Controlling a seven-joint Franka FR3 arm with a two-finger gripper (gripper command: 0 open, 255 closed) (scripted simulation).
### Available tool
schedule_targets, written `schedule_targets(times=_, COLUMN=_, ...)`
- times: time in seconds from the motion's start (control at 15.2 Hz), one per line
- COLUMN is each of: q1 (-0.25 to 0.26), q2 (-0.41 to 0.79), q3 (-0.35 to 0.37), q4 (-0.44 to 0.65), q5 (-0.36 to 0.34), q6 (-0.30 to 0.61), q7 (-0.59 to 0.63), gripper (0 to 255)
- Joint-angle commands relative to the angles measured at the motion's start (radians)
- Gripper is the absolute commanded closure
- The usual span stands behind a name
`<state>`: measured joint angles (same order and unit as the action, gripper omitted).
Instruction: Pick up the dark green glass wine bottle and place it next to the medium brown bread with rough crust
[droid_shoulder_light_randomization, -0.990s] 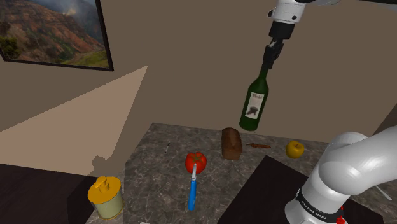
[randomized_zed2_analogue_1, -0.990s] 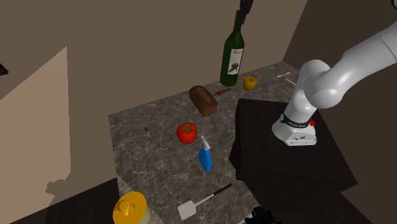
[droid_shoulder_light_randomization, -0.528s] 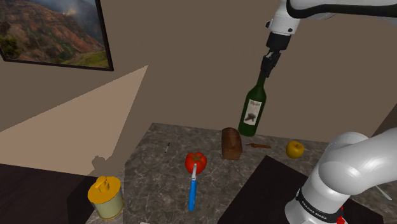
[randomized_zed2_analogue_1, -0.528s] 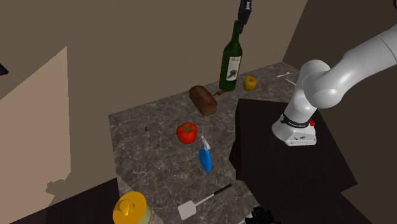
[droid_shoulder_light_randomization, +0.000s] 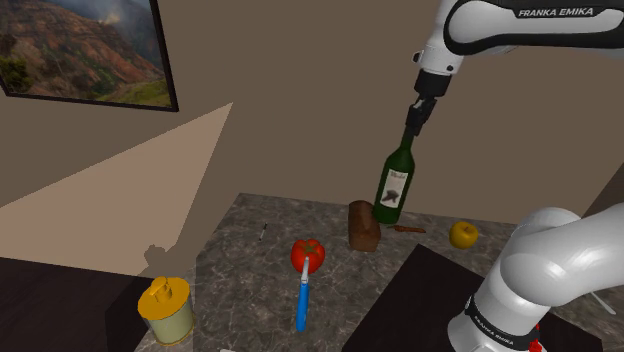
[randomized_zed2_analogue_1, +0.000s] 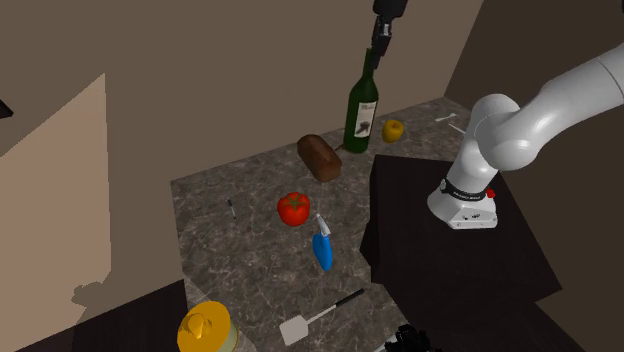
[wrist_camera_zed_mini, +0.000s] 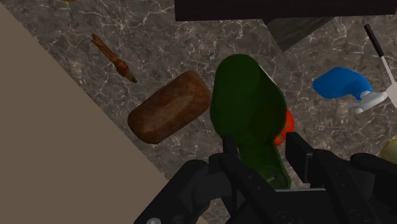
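We see the hand (droid_shoulder_light_randomization: 411, 124) clamped on the neck of the dark green bottle (droid_shoulder_light_randomization: 393, 188), its two fingers pressing it from both sides (the wrist view shows this well). The bottle hangs a little tilted under the hand, its base low over the back of the marbled tabletop (droid_shoulder_light_randomization: 240, 270), just beside the brown bread (droid_shoulder_light_randomization: 363, 226), between it and the yellow apple (droid_shoulder_light_randomization: 463, 234). Whether the base touches the tabletop, we cannot tell. A red tomato (droid_shoulder_light_randomization: 308, 254) lies near the bread
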<state>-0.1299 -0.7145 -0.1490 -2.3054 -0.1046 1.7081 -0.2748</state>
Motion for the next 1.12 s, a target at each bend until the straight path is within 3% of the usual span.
schedule_targets(times=0.0, q1=-0.001, q2=-0.006, q3=-0.002, q4=-0.034, q5=-0.002, q6=0.029, q7=0.001, gripper=255)
schedule_targets(times=1.06, q1=-0.011, q2=-0.02, q3=-0.02, q4=-0.258, q5=-0.021, q6=0.238, q7=0.006, gripper=255)
